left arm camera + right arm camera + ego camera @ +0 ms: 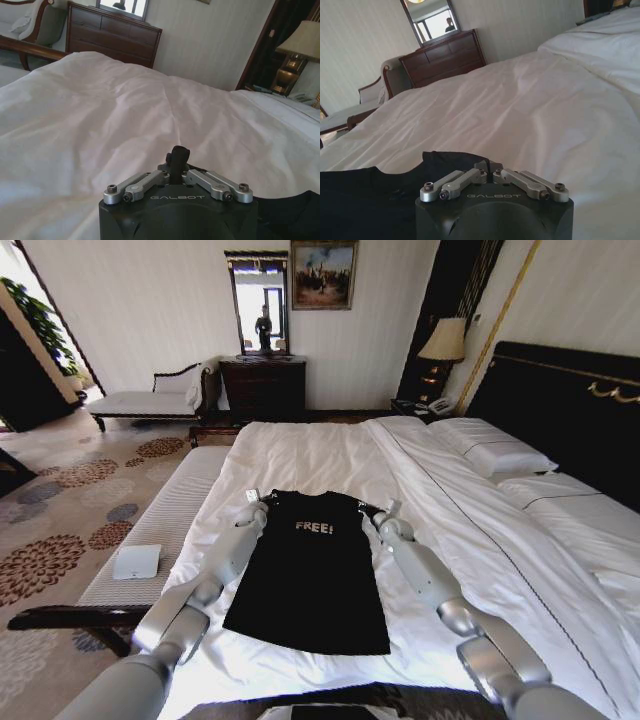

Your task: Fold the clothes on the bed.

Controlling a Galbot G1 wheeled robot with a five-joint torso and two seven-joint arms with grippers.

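Head view shows the black T-shirt (312,580) lying flat on the white duvet (330,460) of the bed (560,540), collar toward the far end and the white "FREE!" lettering face up, its hem nearest the robot. Both arms reach forward along the shirt's sides. The left gripper (254,502) sits at the left shoulder and sleeve of the shirt, the right gripper (385,512) at the right shoulder and sleeve.

From the left wrist camera, the left gripper (178,159) has its linkages drawn inward and its dark fingertips pressed together, with a bit of black fabric (part of the shirt, it seems) pinched upright between them; the shirt (295,215) shows as a dark patch beside the gripper body. From the right wrist camera, the right gripper (488,166) also has its linkages folded to the middle, closed right at the edge of the shirt (370,200), though whether cloth is actually caught there I cannot tell.

A pale upholstered bench (160,525) stands beside the bed on the robot's left, and a dark wooden dresser (262,385) stands against the far wall.
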